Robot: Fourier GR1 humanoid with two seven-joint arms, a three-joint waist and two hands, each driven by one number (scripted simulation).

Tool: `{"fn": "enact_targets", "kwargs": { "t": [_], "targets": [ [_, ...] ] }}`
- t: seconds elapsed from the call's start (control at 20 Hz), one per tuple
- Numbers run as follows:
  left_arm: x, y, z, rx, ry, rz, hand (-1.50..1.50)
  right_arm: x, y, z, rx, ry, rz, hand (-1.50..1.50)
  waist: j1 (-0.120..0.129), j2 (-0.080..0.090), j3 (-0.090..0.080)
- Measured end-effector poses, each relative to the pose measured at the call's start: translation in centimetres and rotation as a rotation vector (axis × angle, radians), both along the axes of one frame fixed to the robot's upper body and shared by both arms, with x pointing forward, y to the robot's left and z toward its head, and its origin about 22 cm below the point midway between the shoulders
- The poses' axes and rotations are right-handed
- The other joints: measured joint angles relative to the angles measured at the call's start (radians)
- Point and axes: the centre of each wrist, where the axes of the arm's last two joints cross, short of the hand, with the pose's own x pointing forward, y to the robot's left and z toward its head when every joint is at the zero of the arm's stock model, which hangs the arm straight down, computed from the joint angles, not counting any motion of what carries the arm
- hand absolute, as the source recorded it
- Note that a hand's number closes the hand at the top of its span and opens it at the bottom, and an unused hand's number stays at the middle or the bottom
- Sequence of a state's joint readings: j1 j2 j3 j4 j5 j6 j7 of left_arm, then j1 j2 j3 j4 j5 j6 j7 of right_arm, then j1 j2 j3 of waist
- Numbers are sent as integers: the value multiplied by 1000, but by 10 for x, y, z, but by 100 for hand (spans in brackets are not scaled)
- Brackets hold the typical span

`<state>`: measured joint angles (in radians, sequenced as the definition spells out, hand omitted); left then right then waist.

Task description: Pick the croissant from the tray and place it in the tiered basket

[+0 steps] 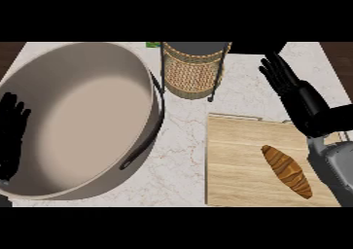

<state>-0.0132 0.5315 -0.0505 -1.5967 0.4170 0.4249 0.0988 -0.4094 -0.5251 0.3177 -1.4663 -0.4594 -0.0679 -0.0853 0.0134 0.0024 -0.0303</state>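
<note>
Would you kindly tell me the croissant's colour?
The croissant is golden brown with darker stripes; head view.

A large pot (78,116) stands just beside the tiered basket (189,73).

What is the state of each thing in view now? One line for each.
Light wooden tray: flat on the counter.
Brown croissant: lying on the tray, unheld.
Woven tiered basket: upright, without the croissant.
Large beige pot: upright, empty.
Left hand: open, resting at left.
Right hand: open, holding nothing.
</note>
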Motion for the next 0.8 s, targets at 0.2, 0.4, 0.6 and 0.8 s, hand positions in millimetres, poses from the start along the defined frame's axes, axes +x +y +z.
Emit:
{"fn": "enact_targets", "kwargs": {
  "t": [0.2,0.4,0.6,0.8],
  "targets": [
    [-13,-15,-17,37,17,-47,0,3,-41,17,3,-62,-26,150,-13,-8,35],
    [-34,-26,-33,69,95,-100,0,-3,-111,21,-60,-57,-261,-150,-51,-5,48],
    [-51,-38,-48,76,139,-138,0,-17,-151,-14,112,35,-532,-150,-56,-7,55],
    [-58,-51,-59,93,166,-162,0,-42,-182,-31,205,24,-560,-150,-47,-16,58]
  ]
}}
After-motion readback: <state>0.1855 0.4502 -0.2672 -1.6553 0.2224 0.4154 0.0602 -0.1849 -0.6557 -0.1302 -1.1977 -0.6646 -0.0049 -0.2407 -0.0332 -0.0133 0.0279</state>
